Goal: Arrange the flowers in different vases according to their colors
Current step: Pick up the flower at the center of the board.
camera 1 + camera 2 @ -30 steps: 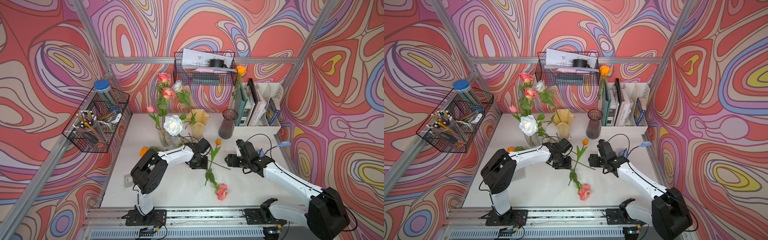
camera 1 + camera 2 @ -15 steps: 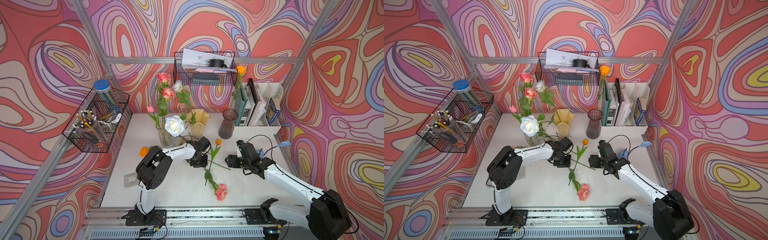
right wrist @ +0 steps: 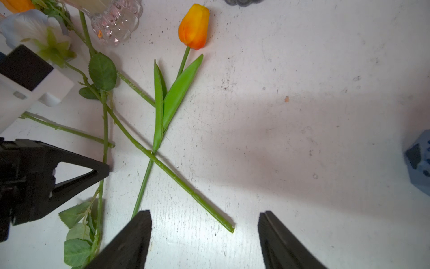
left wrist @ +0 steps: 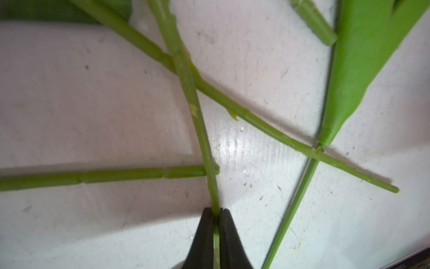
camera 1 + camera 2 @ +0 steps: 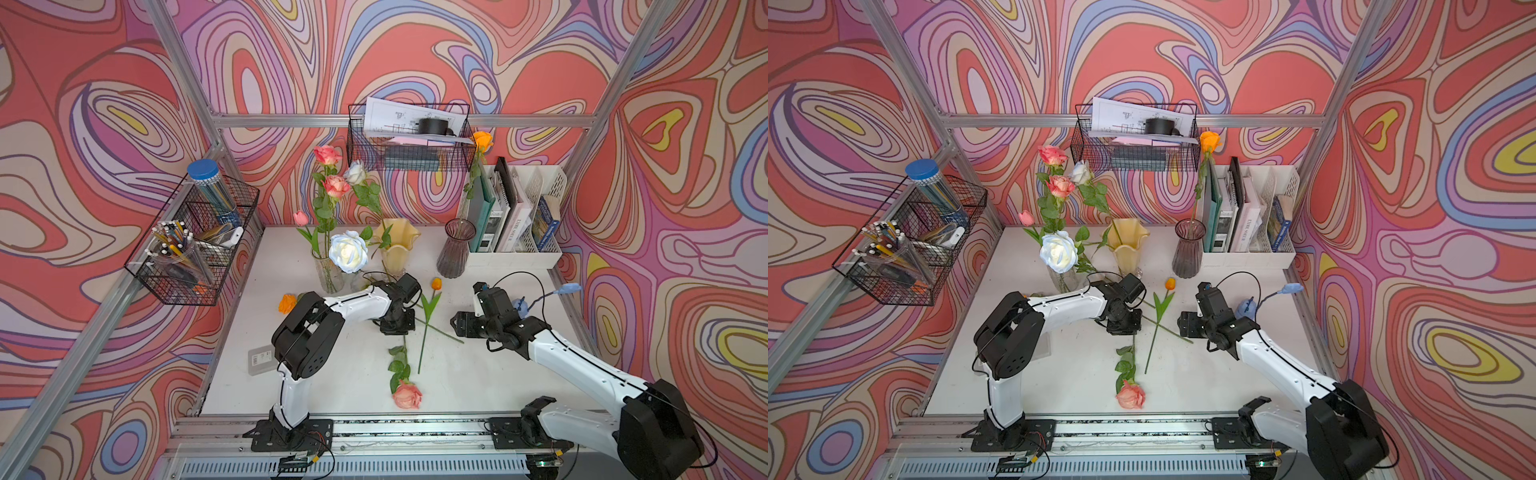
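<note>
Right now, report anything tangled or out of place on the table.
Loose stems lie crossed on the table: the pink rose, the orange tulip and a longer stem overlap. The left gripper is shut on the pink rose's stem, which crosses two others.

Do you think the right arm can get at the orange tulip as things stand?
Probably yes: the right gripper is open, the tulip lies just ahead on bare table; another stem crosses its stem.

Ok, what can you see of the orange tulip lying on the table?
The tulip has a closed orange bud, a thin green stem and two long pointed leaves, plastic-looking. It lies flat on the white table, ungripped. A rose stem crosses it just below the leaves. Its lower end disappears behind the open right gripper's finger.
</note>
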You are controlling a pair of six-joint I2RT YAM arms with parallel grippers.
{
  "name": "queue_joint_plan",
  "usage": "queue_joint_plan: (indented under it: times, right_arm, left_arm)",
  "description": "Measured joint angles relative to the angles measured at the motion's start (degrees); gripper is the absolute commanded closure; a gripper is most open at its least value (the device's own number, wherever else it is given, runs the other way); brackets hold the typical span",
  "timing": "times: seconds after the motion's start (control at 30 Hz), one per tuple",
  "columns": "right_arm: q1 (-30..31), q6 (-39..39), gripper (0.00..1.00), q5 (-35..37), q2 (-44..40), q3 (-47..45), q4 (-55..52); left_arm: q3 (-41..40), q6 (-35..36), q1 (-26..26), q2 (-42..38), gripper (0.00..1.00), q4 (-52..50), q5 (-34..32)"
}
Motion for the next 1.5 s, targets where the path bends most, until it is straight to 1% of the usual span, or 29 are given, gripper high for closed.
queue_joint_plan:
  times: [0.17,0.4,0.7,1.1,1.3,1.5]
  right_arm:
    - [0.0,0.0,0.25,0.0,0.0,0.0,0.0]
    - [0.0,-0.2,0.25,0.0,0.0,0.0,0.1]
    - [0.0,-0.4,0.25,0.3,0.0,0.0,0.5]
    - [0.0,-1.6,0.25,1.4,0.0,1.7,0.4]
    - [0.0,-2.3,0.25,1.4,0.0,3.0,0.6]
    - [0.0,-4.6,0.23,0.6,-1.7,3.1,0.8]
  left_arm:
    - [-0.6,-0.3,0.0,-1.7,0.95,-0.3,0.0]
    - [-1.0,-0.3,0.0,-7.1,0.99,-1.4,0.2]
    - [-1.0,-0.3,-0.1,-13.0,1.0,-1.4,3.9]
    - [6.3,2.4,-1.2,-14.6,1.0,-4.0,8.5]
    - [6.7,2.9,-1.2,-14.6,1.0,-4.2,10.5]
    - [10.2,3.1,-1.2,-14.6,1.0,-4.8,14.6]
